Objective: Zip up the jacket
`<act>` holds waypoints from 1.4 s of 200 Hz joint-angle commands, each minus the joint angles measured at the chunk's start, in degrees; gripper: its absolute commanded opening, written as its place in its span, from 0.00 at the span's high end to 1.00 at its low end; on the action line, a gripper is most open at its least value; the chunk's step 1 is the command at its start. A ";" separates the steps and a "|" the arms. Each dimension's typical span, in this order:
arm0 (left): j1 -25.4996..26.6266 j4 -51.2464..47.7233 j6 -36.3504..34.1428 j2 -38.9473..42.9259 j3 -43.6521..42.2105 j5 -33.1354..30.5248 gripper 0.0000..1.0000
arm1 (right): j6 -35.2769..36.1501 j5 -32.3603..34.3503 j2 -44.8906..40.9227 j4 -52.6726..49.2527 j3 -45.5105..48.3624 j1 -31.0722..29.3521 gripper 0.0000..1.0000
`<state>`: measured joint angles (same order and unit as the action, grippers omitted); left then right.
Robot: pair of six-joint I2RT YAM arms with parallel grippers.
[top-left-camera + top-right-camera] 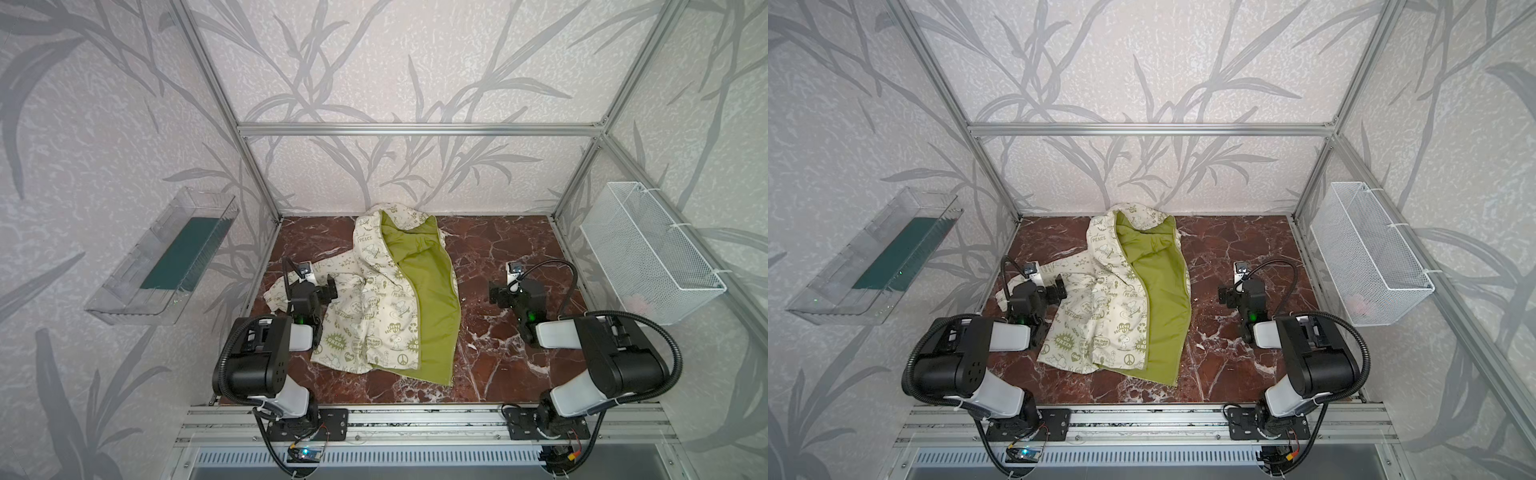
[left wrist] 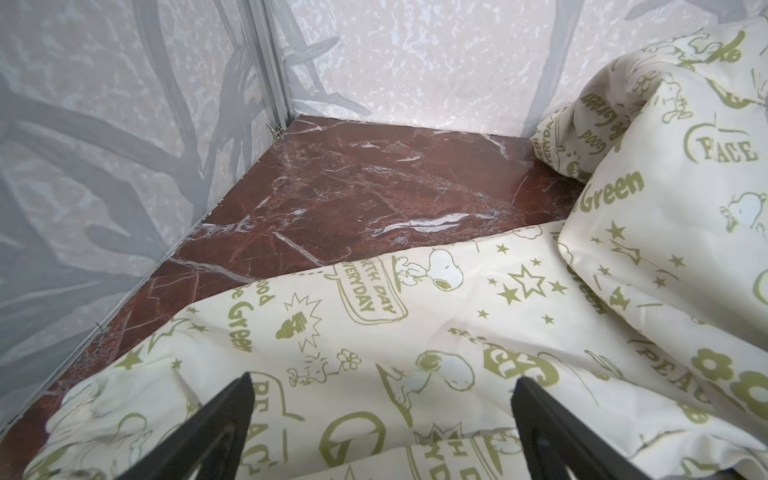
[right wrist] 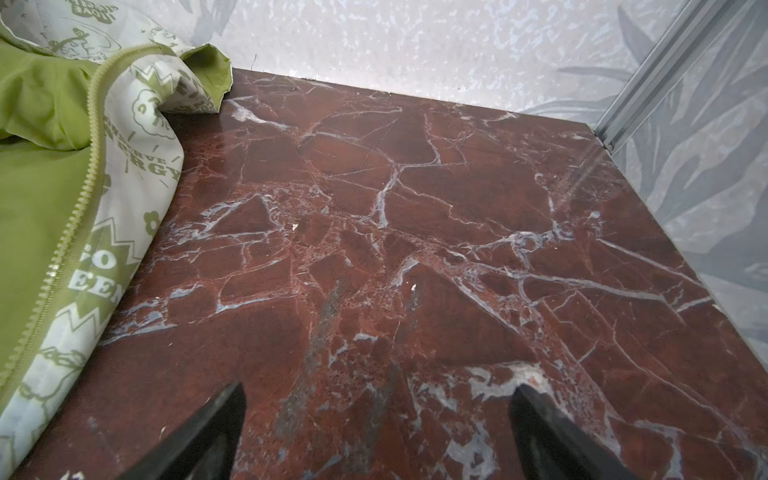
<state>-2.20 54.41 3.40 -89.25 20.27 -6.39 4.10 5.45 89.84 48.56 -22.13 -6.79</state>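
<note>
The jacket [image 1: 370,307] [image 1: 1100,307] lies unzipped on the red marble table [image 1: 519,249], hood toward the back wall in both top views. Its lime-green lining [image 1: 432,291] faces up on the right half. In the right wrist view the olive zipper teeth [image 3: 79,216] run along the lining's edge, uncoupled. My left gripper [image 1: 329,286] [image 2: 382,384] hovers open just over the cream sleeve, nothing between its fingers. My right gripper [image 1: 494,293] [image 3: 378,388] stands open over bare marble, to the right of the jacket and apart from it.
A clear plastic bin [image 1: 166,266] hangs on the left wall and a white wire basket [image 1: 648,253] on the right wall. Aluminium frame posts [image 1: 262,195] stand at the table's back corners. Bare marble shows right of the jacket.
</note>
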 commanded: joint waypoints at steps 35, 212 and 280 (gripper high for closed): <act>0.39 0.34 -1.29 -0.35 1.00 -0.99 0.01 | -0.40 -0.18 -1.25 0.62 -0.90 0.28 0.01; 3.41 -39.73 0.84 20.60 15.24 -1.79 0.01 | 0.55 -2.11 -1.69 1.77 -0.53 0.26 0.01; 9.40 -72.77 9.94 29.56 22.34 7.88 0.03 | -11.61 8.82 -21.52 -49.16 -17.70 -8.00 0.01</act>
<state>4.95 -2.20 7.90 -61.89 43.77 -2.87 -0.05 9.98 73.01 20.88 -33.78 -12.14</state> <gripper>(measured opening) 0.987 0.990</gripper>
